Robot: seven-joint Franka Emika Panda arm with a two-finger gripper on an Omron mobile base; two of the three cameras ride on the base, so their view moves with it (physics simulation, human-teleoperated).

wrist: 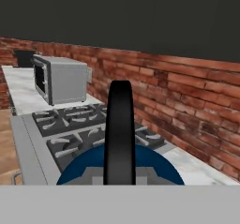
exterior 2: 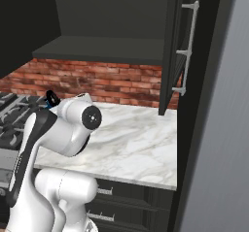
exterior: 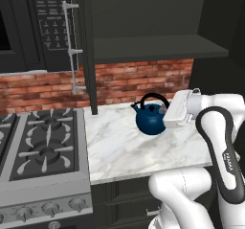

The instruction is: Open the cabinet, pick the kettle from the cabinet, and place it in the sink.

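Observation:
The dark-blue kettle (exterior: 150,119) with its black loop handle hangs low over the white marble counter (exterior: 124,151), in front of the brick wall. My gripper (exterior: 164,110) reaches in from the right, level, and is shut on the kettle's handle. In the hand view the handle (wrist: 120,129) stands upright dead centre above the blue body (wrist: 79,169); my fingertips are hidden. Above, the black cabinet (exterior: 158,48) stands open, its shelf bare, its doors swung out with long silver handles (exterior: 72,46) (exterior 2: 187,46). A bit of the kettle (exterior 2: 50,99) peeks over my arm. The sink is out of view.
A gas stove (exterior: 40,142) borders the counter on the left, under a black microwave (exterior: 28,27). A silver toaster oven (wrist: 61,80) sits on a far counter beyond the stove (wrist: 79,129). A dark tall panel (exterior 2: 204,105) closes the right end.

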